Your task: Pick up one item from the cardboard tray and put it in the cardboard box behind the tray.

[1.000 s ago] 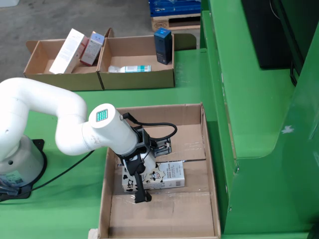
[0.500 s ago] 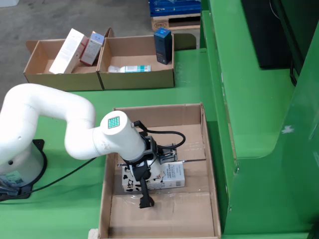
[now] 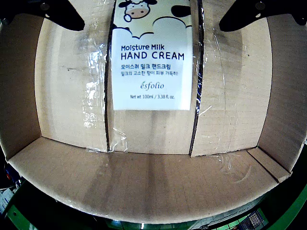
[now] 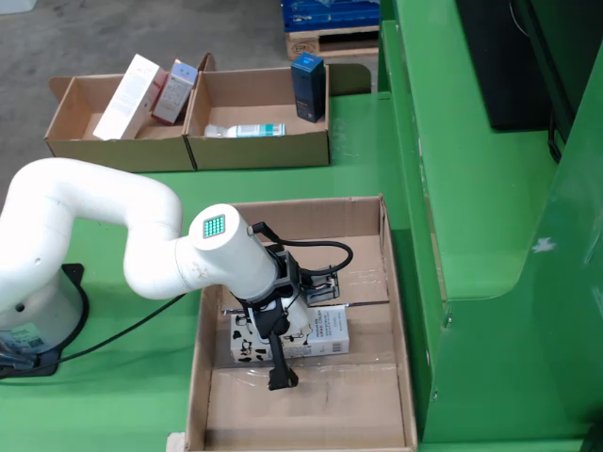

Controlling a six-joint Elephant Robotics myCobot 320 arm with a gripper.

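The tray (image 3: 144,182) is matt brown cardboard, its floor seams covered with glossy, wrinkled clear tape (image 3: 199,72). The hand cream box (image 3: 152,62) is smooth printed white card. The arm (image 4: 113,226) has a glossy white plastic shell, the end effector (image 4: 283,348) is matt black, and the bench (image 4: 122,188) is smooth painted green.

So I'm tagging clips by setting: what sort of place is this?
Probably a warehouse or workshop packing cell: bare concrete floor, a wooden pallet, green-painted metal surfaces, and open cardboard boxes of boxed cosmetics such as the hand cream.
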